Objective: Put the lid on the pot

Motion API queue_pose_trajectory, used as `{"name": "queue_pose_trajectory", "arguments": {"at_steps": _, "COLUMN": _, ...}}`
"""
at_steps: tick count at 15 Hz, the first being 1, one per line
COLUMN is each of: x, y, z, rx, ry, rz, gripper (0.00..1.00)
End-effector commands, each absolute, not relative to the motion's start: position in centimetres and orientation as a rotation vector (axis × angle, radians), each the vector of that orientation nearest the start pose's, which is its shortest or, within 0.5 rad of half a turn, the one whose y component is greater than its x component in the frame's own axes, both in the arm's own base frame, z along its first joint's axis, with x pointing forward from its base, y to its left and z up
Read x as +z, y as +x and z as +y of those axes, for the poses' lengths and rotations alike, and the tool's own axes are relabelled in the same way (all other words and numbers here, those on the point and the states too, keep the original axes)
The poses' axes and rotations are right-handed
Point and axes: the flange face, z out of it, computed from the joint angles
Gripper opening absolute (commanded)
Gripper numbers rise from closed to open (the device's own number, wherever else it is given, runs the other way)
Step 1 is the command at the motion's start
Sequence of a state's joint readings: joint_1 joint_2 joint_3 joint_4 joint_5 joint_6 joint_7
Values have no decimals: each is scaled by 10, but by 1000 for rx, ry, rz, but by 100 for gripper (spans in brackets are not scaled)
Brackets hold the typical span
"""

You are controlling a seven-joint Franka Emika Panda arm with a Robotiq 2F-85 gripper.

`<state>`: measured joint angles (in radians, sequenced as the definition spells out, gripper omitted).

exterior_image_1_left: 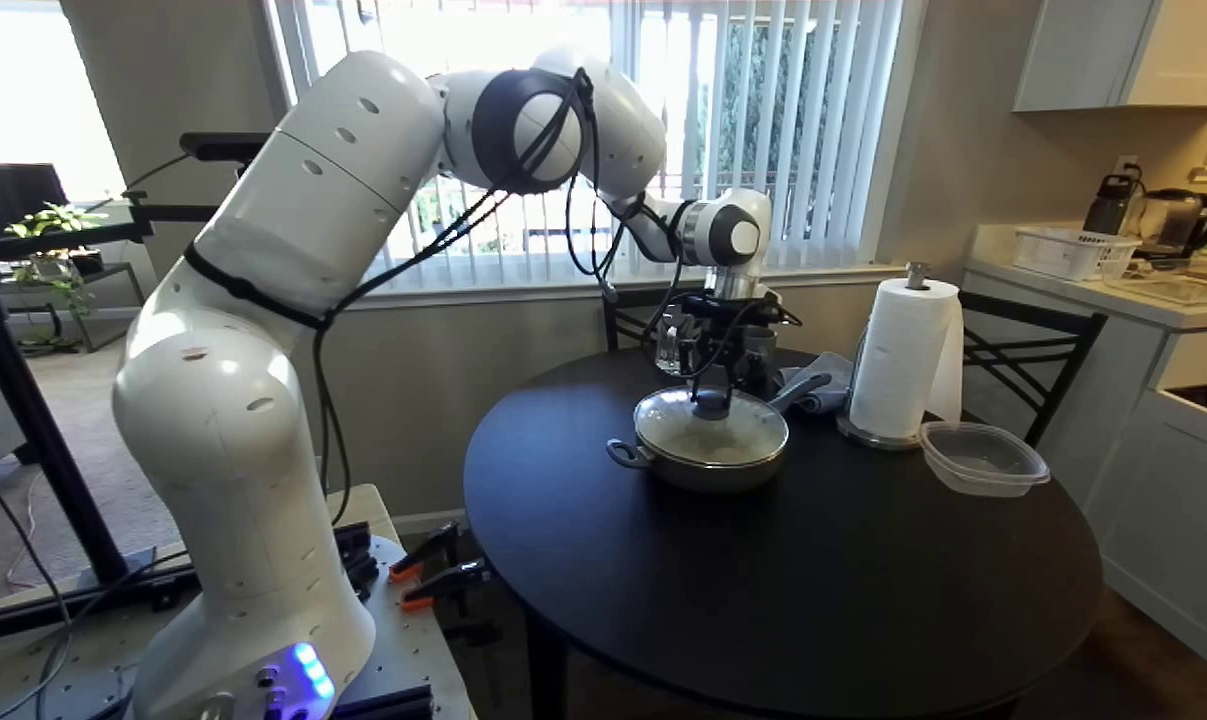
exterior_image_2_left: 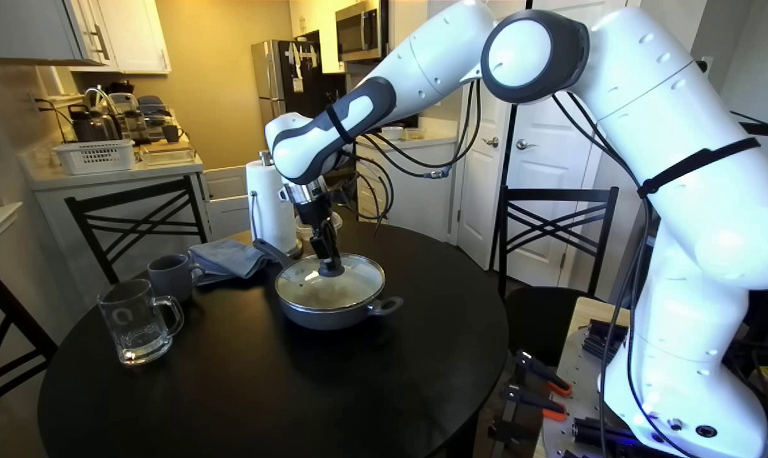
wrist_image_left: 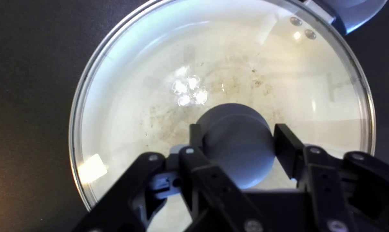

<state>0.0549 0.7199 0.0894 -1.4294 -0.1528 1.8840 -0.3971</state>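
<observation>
Wrist view: claw (wrist_image_left: 237, 139) is pinching the lid (wrist_image_left: 225, 91) by its knob (wrist_image_left: 238, 153) | both exterior views: lid is resting on the pot (exterior_image_2_left: 326, 320), pot is standing on the table (exterior_image_2_left: 231, 394) | covering is looking done, release is seemingly remaining

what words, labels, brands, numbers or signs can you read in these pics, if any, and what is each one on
None can be read in any view.
Glass mug: a faint round mark on its side in an exterior view, too faint to read.
Robot arm: a small reddish mark near its shoulder, too small to read.
On the lid and the pot I can make out no lettering.
</observation>
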Motion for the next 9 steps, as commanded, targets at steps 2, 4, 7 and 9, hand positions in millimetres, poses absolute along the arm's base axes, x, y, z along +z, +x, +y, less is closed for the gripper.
{"name": "queue_pose_trajectory", "arguments": {"at_steps": 2, "x": 258, "y": 686, "z": 75, "rx": 458, "ry": -3014, "rz": -960, "gripper": 83}}
{"name": "queue_pose_trajectory", "arguments": {"at_steps": 4, "x": 258, "y": 686, "z": 74, "rx": 463, "ry": -3019, "rz": -957, "gripper": 95}}
{"name": "queue_pose_trajectory", "arguments": {"at_steps": 7, "x": 261, "y": 685, "z": 73, "rx": 464, "ry": -3026, "rz": -955, "gripper": 100}}
{"name": "queue_pose_trajectory", "arguments": {"at_steps": 9, "x": 264, "y": 684, "z": 71, "rx": 462, "ry": -3039, "rz": -950, "gripper": 100}}
